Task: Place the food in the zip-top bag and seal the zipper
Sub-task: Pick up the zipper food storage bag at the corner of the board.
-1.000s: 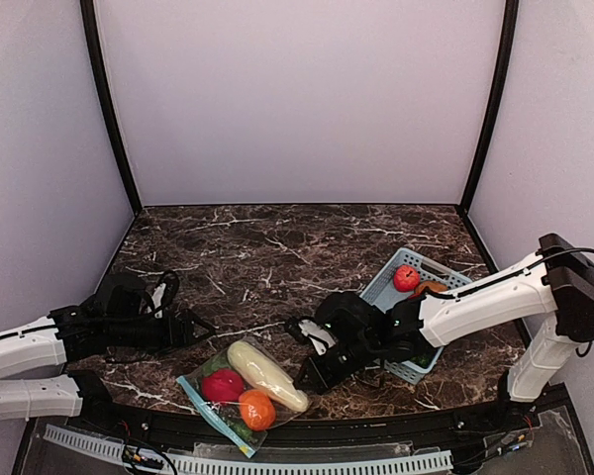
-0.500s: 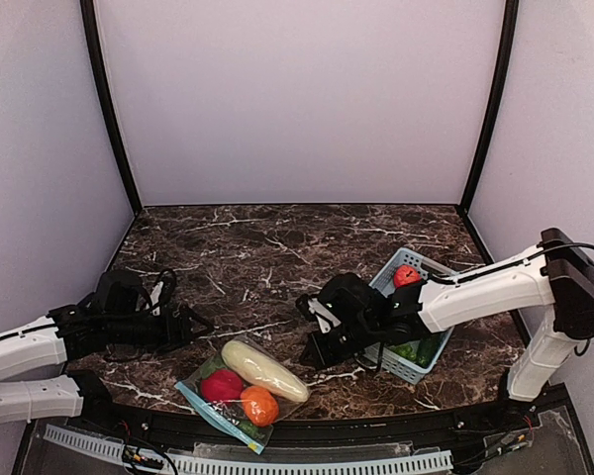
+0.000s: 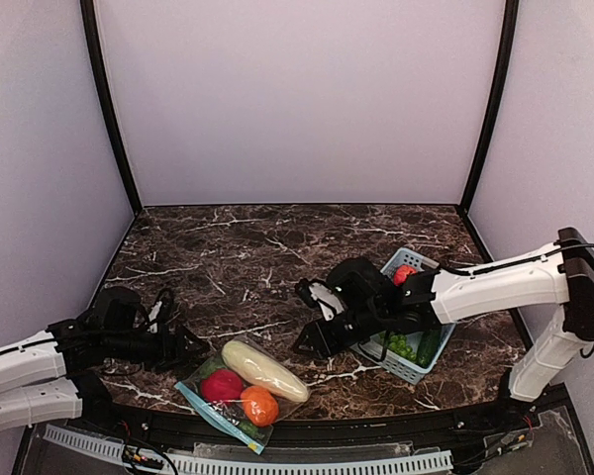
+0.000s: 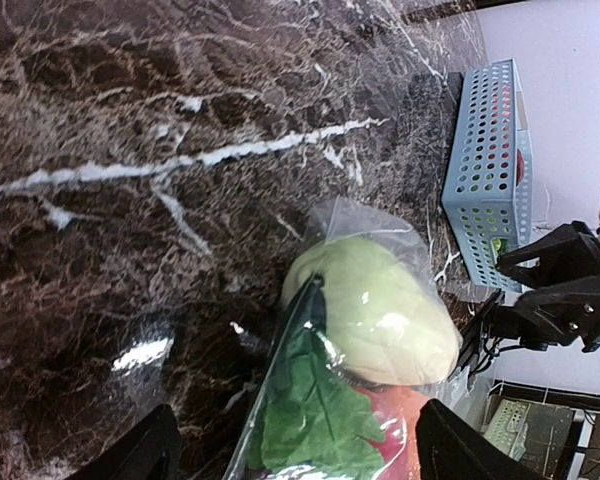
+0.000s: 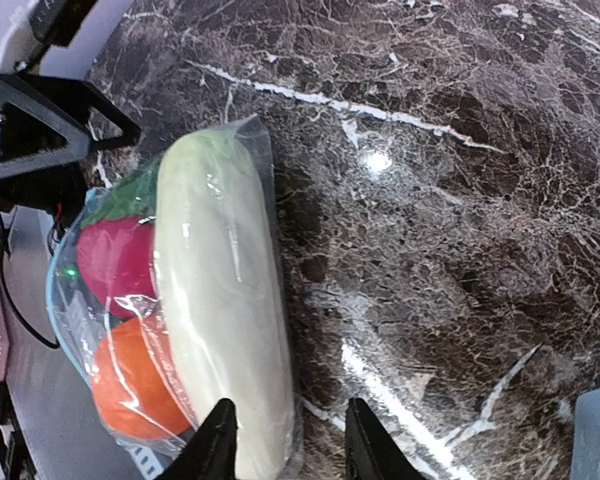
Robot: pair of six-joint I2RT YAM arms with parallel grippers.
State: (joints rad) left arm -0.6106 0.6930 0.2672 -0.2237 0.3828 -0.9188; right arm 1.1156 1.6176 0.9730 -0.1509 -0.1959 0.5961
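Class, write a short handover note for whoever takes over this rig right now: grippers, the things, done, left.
Left gripper open, empty, beside the zip-top bag.
Right gripper open, empty, between bag and basket.
Done: squash, orange, red round piece and green leaf are in the bag.
To do: bag the basket's red fruit and green pieces, then seal the zipper; its state is unclear.

Between the fingers of the left gripper (image 4: 298, 452), the zip-top bag (image 4: 370, 300) runs off the bottom edge, its red piece (image 4: 400, 425) half lost. Beside the right gripper (image 5: 290, 445), only a corner of the basket (image 5: 598, 440) shows. The zipper (image 3: 216, 416) is too small to tell whether it is sealed.
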